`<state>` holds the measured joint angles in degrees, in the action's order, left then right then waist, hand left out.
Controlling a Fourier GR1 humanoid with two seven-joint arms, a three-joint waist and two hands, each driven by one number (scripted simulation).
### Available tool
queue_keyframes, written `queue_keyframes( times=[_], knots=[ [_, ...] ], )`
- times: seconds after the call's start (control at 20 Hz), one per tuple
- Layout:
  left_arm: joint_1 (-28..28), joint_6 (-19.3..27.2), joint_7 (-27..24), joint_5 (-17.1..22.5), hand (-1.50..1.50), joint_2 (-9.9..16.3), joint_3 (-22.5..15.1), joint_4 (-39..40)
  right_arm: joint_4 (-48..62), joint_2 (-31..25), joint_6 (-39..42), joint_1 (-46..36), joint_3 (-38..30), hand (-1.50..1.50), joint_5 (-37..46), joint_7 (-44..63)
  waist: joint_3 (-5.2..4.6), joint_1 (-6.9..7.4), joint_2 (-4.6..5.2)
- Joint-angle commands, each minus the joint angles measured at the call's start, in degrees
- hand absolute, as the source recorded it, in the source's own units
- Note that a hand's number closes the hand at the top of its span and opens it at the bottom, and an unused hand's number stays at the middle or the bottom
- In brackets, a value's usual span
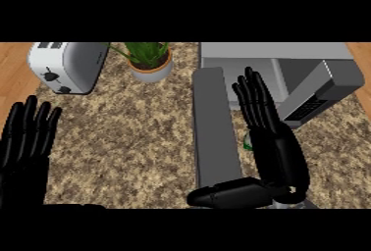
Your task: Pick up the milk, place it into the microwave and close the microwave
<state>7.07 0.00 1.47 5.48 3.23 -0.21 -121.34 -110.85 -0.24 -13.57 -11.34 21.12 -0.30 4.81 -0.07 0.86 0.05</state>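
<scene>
The right hand point(262, 110) stands over the right half of the counter point(130, 142), its fingers straight and held together, pointing toward the far edge, the thumb stretched out low toward the left. It holds nothing. It is beside the microwave point(290, 56), which sits at the far right corner of the counter with its door point(319, 95) swung open on its left side, toward the near edge. The door, a long grey slab point(214, 132), runs from the microwave's left front toward the near edge, just to the left of the right hand and forearm.

The milk is almost wholly hidden: only a small green and white sliver point(248, 142) shows between the grey slab and the right forearm, on the counter in front of the microwave. Whether it stands upright cannot be told.

The left hand point(25, 142) rests open near the left edge of the counter, fingers up and slightly spread, holding nothing.

At the far left corner lies a white toaster point(65, 66). Next to it, along the far edge, stands a potted plant point(150, 61) in a pale pot.
</scene>
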Motion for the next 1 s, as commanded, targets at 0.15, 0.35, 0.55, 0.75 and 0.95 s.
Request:
queue_keyframes(
  times=[0.15,0.35,0.55,0.75,0.95],
  knots=[
    [5.4,-0.2,1.0,0.4,-1.50,-1.7,-1.1,-4.7,3.3,0.2,-8.1,-0.9,6.0,-1.50,2.0,-2.5,0.07,-0.55,-0.10],
    [8.8,-2.5,0.0,2.6,-1.50,-1.1,0.3,-5.4,1.4,0.2,-8.8,-1.2,2.4,-1.50,6.0,1.6,0.05,-0.58,-0.13],
    [11.8,-5.6,-4.9,4.8,-1.50,-1.0,2.1,-3.9,4.2,0.2,-11.6,-2.4,1.4,-1.50,7.3,2.1,0.04,-0.49,-0.11],
    [14.7,-8.1,-7.2,6.9,-1.50,-0.5,4.6,-4.0,11.0,-0.3,-8.0,-2.6,-5.0,-1.50,3.5,-3.5,0.06,-0.35,-0.05],
    [16.7,-9.7,-9.8,4.9,-1.50,-1.8,3.9,-3.1,6.6,-1.5,-6.5,3.3,-4.6,-1.50,2.1,-2.6,0.06,-0.65,-0.11]
  ],
)
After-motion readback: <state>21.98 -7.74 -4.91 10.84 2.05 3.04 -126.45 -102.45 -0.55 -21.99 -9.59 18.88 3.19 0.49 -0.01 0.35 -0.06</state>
